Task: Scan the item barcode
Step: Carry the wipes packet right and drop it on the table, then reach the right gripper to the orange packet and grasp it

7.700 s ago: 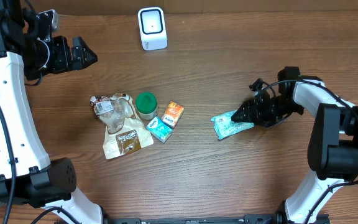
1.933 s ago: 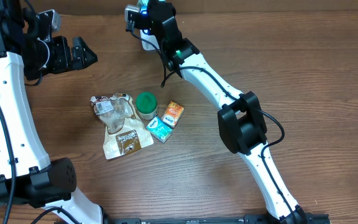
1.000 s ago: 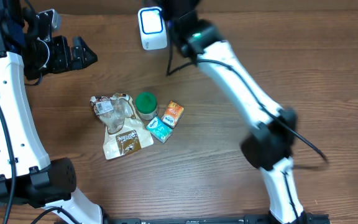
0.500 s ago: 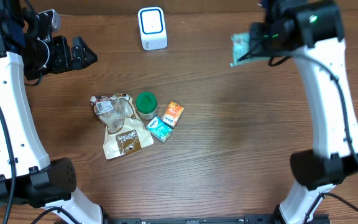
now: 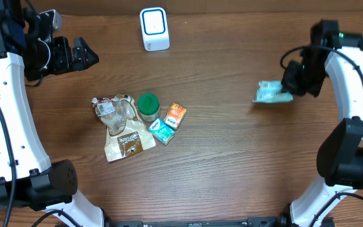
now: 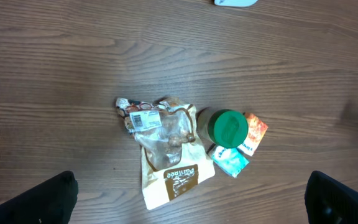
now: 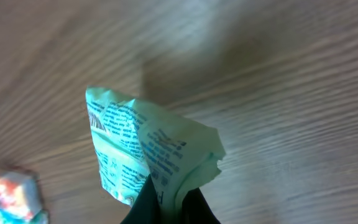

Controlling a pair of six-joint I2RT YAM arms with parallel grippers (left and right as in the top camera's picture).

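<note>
over by the right edge of the table [image 5: 232,164] the right gripper [image 5: 288,87] is pinched shut on the pale green packet [image 5: 270,93] — only its wrist camera shows the fine print — while the left gripper [image 5: 86,55] hangs wide open near the far left corner.

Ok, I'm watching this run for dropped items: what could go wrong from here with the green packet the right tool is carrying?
1. The right tool pinches the green packet by one crumpled edge only, and most of it hangs free, so it could slip or swing out.
2. The packet is creased and folded, so a barcode on it may not read cleanly at the scanner, which stands well away from it.
</note>
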